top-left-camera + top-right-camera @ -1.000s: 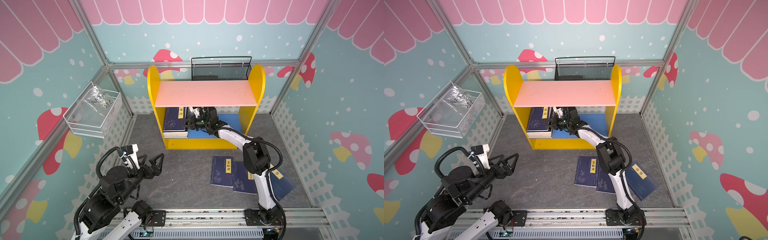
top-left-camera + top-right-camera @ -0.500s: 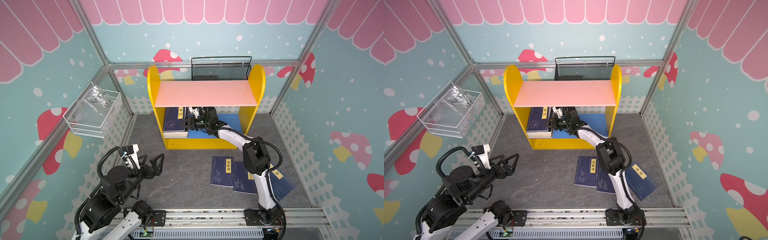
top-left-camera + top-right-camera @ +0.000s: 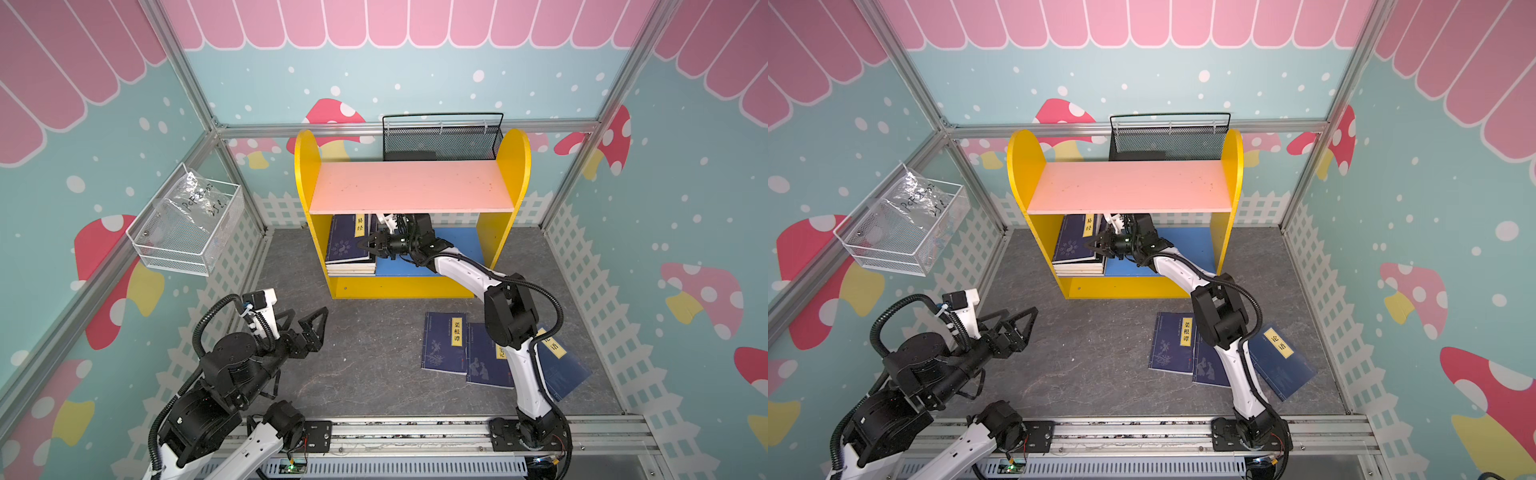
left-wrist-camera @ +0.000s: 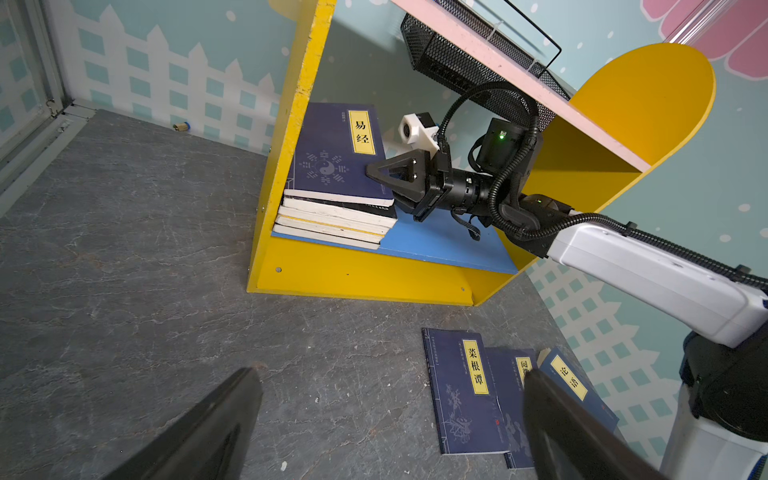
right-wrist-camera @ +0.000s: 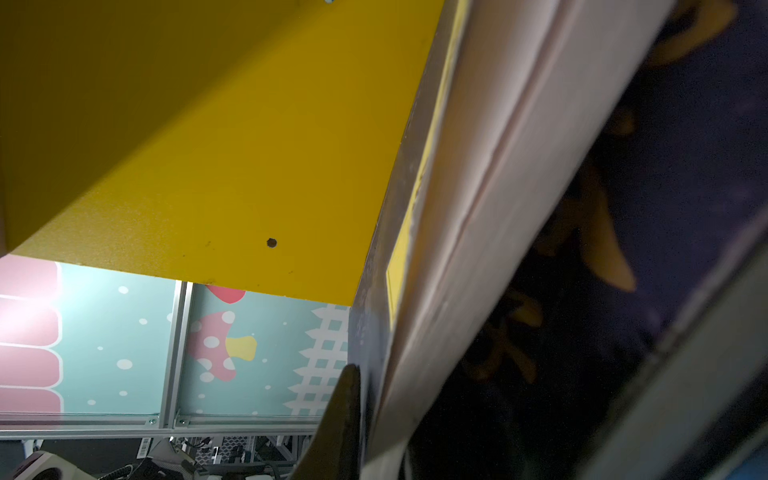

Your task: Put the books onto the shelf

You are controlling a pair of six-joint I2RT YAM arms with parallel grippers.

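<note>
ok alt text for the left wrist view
The right pincer has its jaws around the top book of a stack on the blue lower board of a yellow shelf. Three navy books lie on the grey floor in front; the open left pincer blurs the foreground.

Tally of what stands and lies here.
One two-tier shelf (image 3: 411, 286); three navy books (image 3: 444, 343) lie on the floor (image 3: 374, 365); the stack (image 4: 332, 220) inside the shelf looks like five, edges hard to separate; one black mesh basket (image 3: 442, 141); one white wire basket (image 3: 187, 249).
</note>
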